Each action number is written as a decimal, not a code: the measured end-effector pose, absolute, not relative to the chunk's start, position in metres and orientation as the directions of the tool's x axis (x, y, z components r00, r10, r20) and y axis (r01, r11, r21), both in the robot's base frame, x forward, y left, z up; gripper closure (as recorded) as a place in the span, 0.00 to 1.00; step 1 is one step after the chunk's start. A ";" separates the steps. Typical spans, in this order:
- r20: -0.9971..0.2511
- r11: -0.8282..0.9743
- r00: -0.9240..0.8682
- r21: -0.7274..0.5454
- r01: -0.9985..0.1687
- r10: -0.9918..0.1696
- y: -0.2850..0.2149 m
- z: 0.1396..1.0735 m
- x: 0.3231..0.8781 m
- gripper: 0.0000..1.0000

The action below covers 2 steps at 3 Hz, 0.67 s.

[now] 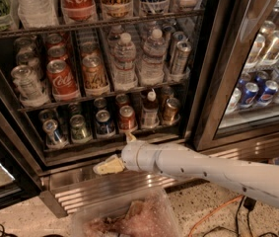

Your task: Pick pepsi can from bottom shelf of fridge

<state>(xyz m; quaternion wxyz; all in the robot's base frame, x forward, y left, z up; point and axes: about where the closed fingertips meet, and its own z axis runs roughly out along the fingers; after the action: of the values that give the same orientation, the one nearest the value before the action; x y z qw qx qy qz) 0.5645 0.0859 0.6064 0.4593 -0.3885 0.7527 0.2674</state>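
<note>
The fridge [204, 78] stands open in front of me. The pepsi can [104, 123], dark blue with a silver top, stands on the bottom shelf [70, 151] between a green can [79, 129] and a red can [127, 118]. My gripper [113, 153] is just in front of the shelf's front rail, a little below and right of the pepsi can. It is open, with one pale finger [108, 166] pointing left and the other pointing up, and holds nothing. The white arm comes in from the lower right.
A bottle [150, 110] and a brown can [170, 110] stand right of the red can. Coke cans and water bottles fill the shelf above. The slatted grille [109, 189] lies below. A closed glass door [257, 83] is on the right. A clear plastic bin [129, 216] and orange cable [213, 216] are on the floor.
</note>
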 end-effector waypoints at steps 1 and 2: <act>-0.922 0.574 -0.237 0.019 -0.819 -0.306 0.097 0.602 0.580 0.00; -0.940 0.608 -0.187 -0.027 -0.793 -0.285 0.108 0.596 0.591 0.00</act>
<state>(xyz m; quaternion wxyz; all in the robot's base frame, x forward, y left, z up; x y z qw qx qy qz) 0.5909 0.1082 0.5962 0.5199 -0.3690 0.7307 0.2442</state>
